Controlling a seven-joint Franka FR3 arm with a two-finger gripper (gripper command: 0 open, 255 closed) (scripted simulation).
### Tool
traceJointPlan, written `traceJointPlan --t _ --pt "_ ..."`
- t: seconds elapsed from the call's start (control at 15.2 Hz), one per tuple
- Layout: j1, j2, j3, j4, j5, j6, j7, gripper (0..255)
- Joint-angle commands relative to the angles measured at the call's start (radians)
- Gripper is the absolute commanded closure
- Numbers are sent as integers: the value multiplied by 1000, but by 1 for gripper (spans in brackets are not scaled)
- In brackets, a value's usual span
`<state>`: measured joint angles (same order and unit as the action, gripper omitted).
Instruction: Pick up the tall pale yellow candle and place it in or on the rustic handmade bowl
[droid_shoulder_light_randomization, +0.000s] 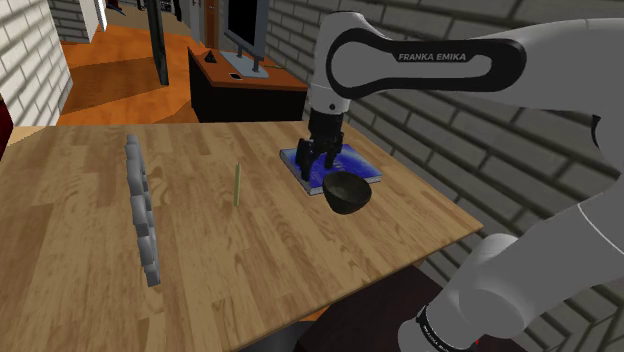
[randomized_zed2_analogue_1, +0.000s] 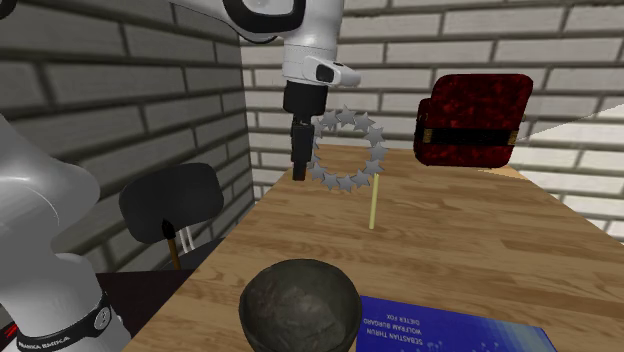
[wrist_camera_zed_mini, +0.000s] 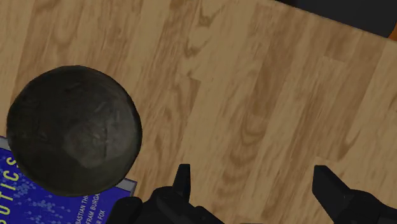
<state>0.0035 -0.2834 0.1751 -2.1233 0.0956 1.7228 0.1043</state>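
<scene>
A thin, tall pale yellow candle (droid_shoulder_light_randomization: 236, 185) stands upright on the wooden table, near its middle; it rises in front of a brick wall in the second exterior view (randomized_zed2_analogue_1: 374, 200). The dark, rough bowl (droid_shoulder_light_randomization: 347, 191) (randomized_zed2_analogue_1: 298, 305) (wrist_camera_zed_mini: 75, 129) rests partly on a blue book (droid_shoulder_light_randomization: 352, 165). My black gripper (droid_shoulder_light_randomization: 320, 160) (randomized_zed2_analogue_1: 299, 168) (wrist_camera_zed_mini: 254, 181) hangs open above the table beside the bowl, well away from the candle. Only bare wood lies between its fingers.
A silver ring of stars (droid_shoulder_light_randomization: 142, 210) (randomized_zed2_analogue_1: 347, 150) stands on edge beyond the candle. The blue book (randomized_zed2_analogue_1: 450, 330) (wrist_camera_zed_mini: 38, 200) lies under the bowl. A red chest (randomized_zed2_analogue_1: 472, 120) sits at the table's far end. A black chair (randomized_zed2_analogue_1: 172, 200) stands off the table's edge.
</scene>
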Motion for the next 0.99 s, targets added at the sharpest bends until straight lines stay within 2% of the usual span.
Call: traceJointPlan --t 0.0,0.53,0.92 --pt "2 73 17 65 -8 11 36 0" --pt "34 391 68 399 -78 3 183 0" --pt "90 662 76 746 -150 -73 277 0"
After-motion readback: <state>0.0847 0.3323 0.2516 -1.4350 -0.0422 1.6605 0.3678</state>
